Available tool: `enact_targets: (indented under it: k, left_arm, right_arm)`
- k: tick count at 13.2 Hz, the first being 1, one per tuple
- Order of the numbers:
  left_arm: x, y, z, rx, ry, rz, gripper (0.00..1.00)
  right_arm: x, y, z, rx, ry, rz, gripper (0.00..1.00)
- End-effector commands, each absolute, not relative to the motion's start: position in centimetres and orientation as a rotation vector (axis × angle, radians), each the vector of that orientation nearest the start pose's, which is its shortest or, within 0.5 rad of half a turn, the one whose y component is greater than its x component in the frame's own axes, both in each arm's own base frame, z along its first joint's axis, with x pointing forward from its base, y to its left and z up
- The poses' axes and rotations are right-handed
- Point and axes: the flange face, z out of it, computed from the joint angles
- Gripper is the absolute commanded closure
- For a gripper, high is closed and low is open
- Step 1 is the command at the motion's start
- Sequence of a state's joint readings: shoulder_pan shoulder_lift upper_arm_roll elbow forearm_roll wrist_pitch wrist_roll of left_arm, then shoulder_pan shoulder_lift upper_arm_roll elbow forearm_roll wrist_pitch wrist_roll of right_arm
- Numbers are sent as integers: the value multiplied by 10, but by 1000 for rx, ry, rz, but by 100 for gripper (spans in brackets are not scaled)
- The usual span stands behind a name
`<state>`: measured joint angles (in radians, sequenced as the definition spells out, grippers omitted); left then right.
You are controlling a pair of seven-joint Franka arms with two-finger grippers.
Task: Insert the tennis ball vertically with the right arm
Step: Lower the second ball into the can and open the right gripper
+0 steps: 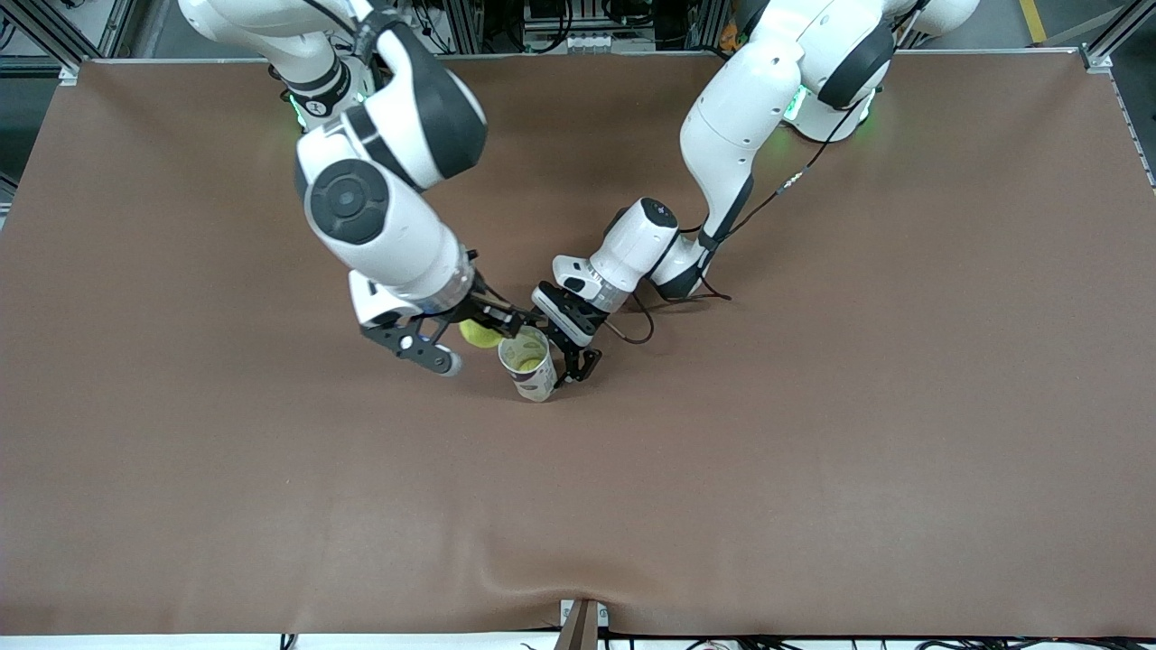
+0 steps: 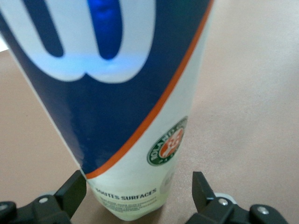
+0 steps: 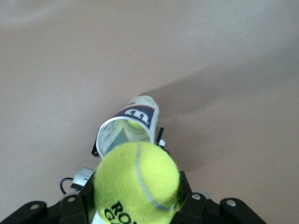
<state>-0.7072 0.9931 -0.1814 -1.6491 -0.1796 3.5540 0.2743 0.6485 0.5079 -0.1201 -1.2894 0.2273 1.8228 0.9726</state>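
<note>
My right gripper (image 1: 476, 336) is shut on a yellow-green tennis ball (image 1: 479, 335), held in the air just beside the open mouth of the ball can (image 1: 530, 366), toward the right arm's end. In the right wrist view the ball (image 3: 136, 179) fills the space between the fingers, with the can (image 3: 135, 116) beyond it. The white and blue can stands upright mid-table, and another yellow-green ball shows inside it. My left gripper (image 1: 567, 359) is open around the can's lower part. In the left wrist view its fingers (image 2: 74, 191) flank the can (image 2: 135, 140).
The brown table mat (image 1: 813, 451) stretches wide around the can, with a small fold at the edge nearest the camera. A thin black cable (image 1: 637, 329) lies on the mat by the left wrist.
</note>
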Motion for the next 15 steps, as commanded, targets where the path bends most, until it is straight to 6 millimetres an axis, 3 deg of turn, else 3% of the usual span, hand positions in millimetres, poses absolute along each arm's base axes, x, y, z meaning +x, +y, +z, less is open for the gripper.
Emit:
enact_targets:
  k: [1, 4, 10, 11, 12, 13, 15]
  left_arm:
    - [482, -514, 155, -2948, 1266, -1440, 0]
    - [480, -515, 154, -2949, 1270, -1435, 0]
    - [481, -514, 154, -2947, 1269, -1436, 0]
    - [481, -514, 154, -2947, 1269, -1436, 0]
    - [481, -514, 154, -2949, 1267, -1435, 0]
    - [480, -515, 154, -2949, 1270, -1435, 0]
    - [479, -514, 152, -2951, 1269, -1427, 0]
  right_arm:
    - [598, 414, 432, -2902, 761, 117, 100]
    - [599, 424, 412, -2905, 780, 100, 100]
    - [603, 417, 412, -2901, 786, 97, 100]
    - [604, 416, 412, -2902, 784, 96, 90]
    - [605, 415, 413, -2901, 784, 94, 55]
    - [605, 417, 412, -2896, 791, 87, 1]
    - [607, 415, 413, -2889, 796, 79, 0]
